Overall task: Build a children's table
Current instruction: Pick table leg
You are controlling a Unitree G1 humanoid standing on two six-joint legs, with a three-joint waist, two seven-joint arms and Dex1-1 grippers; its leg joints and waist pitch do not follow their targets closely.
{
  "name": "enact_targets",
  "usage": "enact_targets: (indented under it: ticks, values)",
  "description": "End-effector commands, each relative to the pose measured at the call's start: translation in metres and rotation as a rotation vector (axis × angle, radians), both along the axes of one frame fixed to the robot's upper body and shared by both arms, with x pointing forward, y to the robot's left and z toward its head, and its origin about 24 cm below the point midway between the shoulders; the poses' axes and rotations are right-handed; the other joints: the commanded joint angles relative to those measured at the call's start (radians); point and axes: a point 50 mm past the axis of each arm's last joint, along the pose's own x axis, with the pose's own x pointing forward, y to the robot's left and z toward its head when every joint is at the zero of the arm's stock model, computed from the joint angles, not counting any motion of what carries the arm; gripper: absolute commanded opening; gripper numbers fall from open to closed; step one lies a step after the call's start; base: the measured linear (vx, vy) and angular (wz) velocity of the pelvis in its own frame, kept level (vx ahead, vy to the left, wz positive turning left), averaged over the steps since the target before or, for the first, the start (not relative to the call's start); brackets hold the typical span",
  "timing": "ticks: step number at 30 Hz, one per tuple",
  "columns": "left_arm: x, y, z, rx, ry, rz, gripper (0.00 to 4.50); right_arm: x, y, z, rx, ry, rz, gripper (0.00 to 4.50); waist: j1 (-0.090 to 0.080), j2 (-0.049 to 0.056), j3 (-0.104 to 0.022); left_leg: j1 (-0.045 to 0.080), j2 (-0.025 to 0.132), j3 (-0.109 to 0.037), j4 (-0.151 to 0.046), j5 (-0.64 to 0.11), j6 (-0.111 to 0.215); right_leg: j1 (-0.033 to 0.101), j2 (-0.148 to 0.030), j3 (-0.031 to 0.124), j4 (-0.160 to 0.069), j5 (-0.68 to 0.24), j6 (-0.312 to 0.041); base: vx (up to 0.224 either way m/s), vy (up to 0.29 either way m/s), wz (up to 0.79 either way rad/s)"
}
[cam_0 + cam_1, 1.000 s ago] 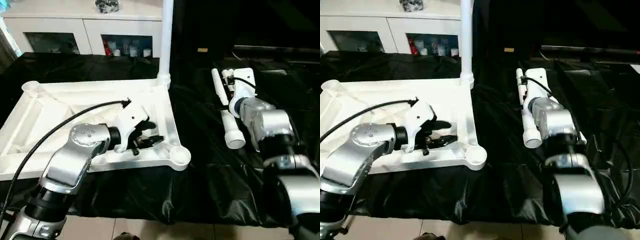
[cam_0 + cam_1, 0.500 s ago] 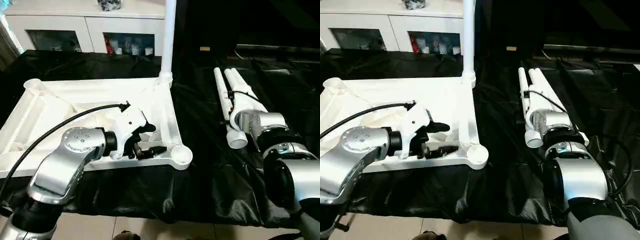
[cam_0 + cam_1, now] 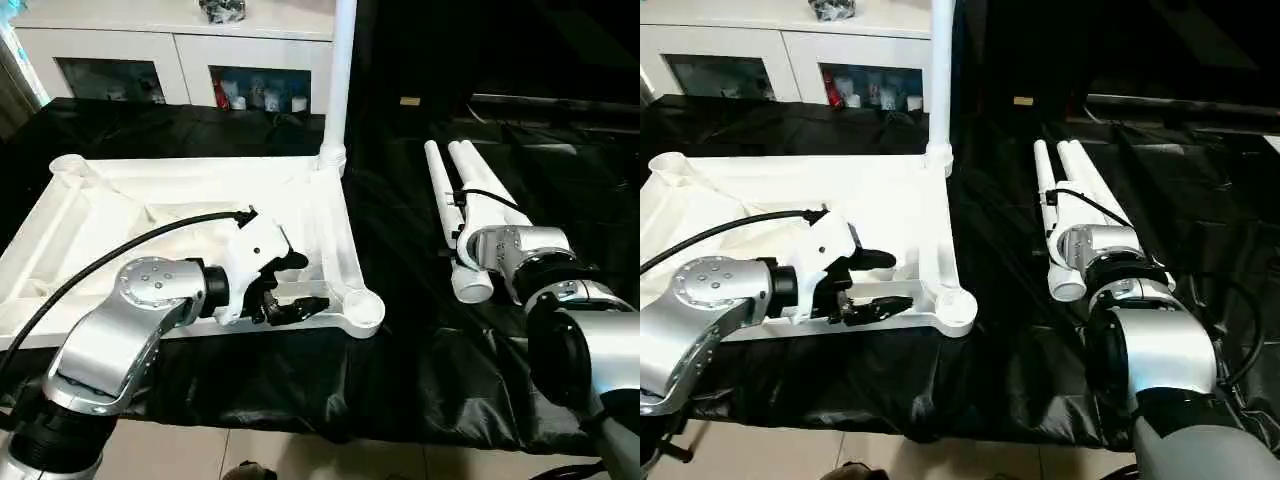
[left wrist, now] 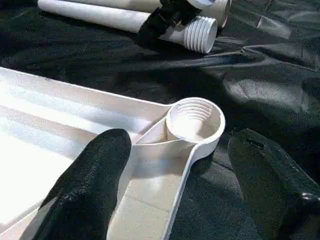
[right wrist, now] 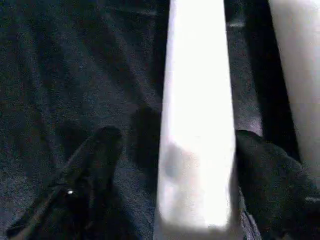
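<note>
The children's table top (image 3: pixel 180 200) lies underside up on the black cloth. One white leg (image 3: pixel 340 80) stands upright in its far right corner socket. My left gripper (image 3: pixel 308 284) is open at the near right corner socket (image 4: pixel 195 120), one finger inside the rim and one outside, holding nothing. Three more legs (image 3: pixel 480 185) lie side by side on the cloth to the right. My right gripper (image 5: pixel 176 136) is open with a finger on each side of the left-hand leg (image 5: pixel 197 100), near its threaded end (image 3: pixel 470 285); a gap shows beside one finger.
The black cloth (image 3: pixel 400 350) covers the work surface and drapes over its near edge, with floor tiles (image 3: pixel 300 455) below. A white cabinet with glass doors (image 3: pixel 180 50) stands behind the table top. A dark shelf edge (image 3: pixel 540 100) runs at the back right.
My left gripper has opened wider and slid toward the near right corner socket. My right arm has come down over the lying leg and its jaws have narrowed a little.
</note>
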Motion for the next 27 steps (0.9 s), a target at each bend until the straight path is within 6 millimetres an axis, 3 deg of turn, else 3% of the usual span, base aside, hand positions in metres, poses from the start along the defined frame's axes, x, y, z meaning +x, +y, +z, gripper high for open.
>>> enact_targets:
  ticks: [1,12,17,18,20,21,23,24,25,27]
  values:
    - [-0.002,-0.002,0.001,0.007,-0.003,-0.007,3.63,0.000,-0.001,0.002,0.029,0.006,-0.013,3.45,0.000,-0.005,-0.069,0.029,0.079,-0.038,-0.072,-0.213,-0.039,0.038,-0.082,0.054,-0.069,-0.211,-0.235,0.000,0.000,0.00]
    - [0.008,-0.006,0.001,-0.012,-0.053,0.034,3.63,-0.003,-0.004,-0.005,0.040,0.012,-0.039,2.45,-0.002,-0.015,-0.071,0.029,0.079,-0.037,-0.070,-0.206,-0.040,0.038,-0.082,0.055,-0.068,-0.211,-0.230,0.000,0.000,0.00]
    - [0.022,-0.013,0.004,-0.043,-0.098,0.089,3.63,-0.004,-0.005,-0.006,0.087,-0.007,-0.030,2.06,0.000,-0.008,-0.071,0.030,0.079,-0.038,-0.071,-0.214,-0.043,0.039,-0.082,0.054,-0.069,-0.193,-0.230,0.000,0.000,0.00]
    - [0.027,-0.018,0.006,-0.077,-0.107,0.118,3.63,-0.005,-0.006,-0.008,0.113,-0.005,-0.027,1.94,0.000,-0.002,-0.073,0.029,0.079,-0.039,-0.070,-0.207,-0.042,0.041,-0.081,0.054,-0.066,-0.173,-0.236,0.000,0.000,0.00]
    - [0.036,-0.027,0.009,-0.149,-0.115,0.176,3.63,-0.006,-0.007,-0.009,0.151,-0.017,-0.020,1.90,0.000,-0.006,-0.074,0.030,0.079,-0.037,-0.069,-0.202,-0.040,0.041,-0.081,0.054,-0.066,-0.152,-0.244,0.000,0.000,0.00]
    - [0.041,-0.031,0.011,-0.189,-0.112,0.205,3.63,-0.007,-0.007,-0.010,0.181,-0.015,-0.021,1.90,0.005,0.003,-0.073,0.031,0.077,-0.036,-0.066,-0.206,-0.040,0.042,-0.080,0.054,-0.069,-0.138,-0.250,0.000,0.000,0.00]
    - [0.049,-0.040,0.012,-0.268,-0.092,0.276,3.63,-0.007,-0.008,-0.010,0.227,-0.038,-0.009,1.86,0.004,-0.005,-0.075,0.026,0.079,-0.039,-0.068,-0.201,-0.031,0.051,-0.083,0.053,-0.068,-0.117,-0.262,0.000,0.000,0.00]
    - [0.053,-0.043,0.012,-0.310,-0.065,0.310,3.63,-0.007,-0.009,-0.010,0.256,-0.057,-0.004,1.85,0.005,0.004,-0.076,0.026,0.080,-0.041,-0.067,-0.207,-0.028,0.051,-0.084,0.052,-0.068,-0.113,-0.266,0.000,0.000,0.00]
    - [0.055,-0.046,0.013,-0.333,-0.050,0.328,3.63,-0.007,-0.009,-0.009,0.276,-0.069,-0.001,1.85,0.003,-0.001,-0.076,0.026,0.078,-0.039,-0.066,-0.208,-0.022,0.051,-0.083,0.052,-0.070,-0.110,-0.268,0.000,0.000,0.00]
    - [0.063,-0.056,0.014,-0.462,0.051,0.393,3.63,-0.006,-0.008,-0.002,0.418,-0.169,0.051,1.84,0.003,0.004,-0.076,0.024,0.074,-0.037,-0.062,-0.214,0.006,0.057,-0.083,0.051,-0.077,-0.100,-0.275,0.000,0.000,0.00]
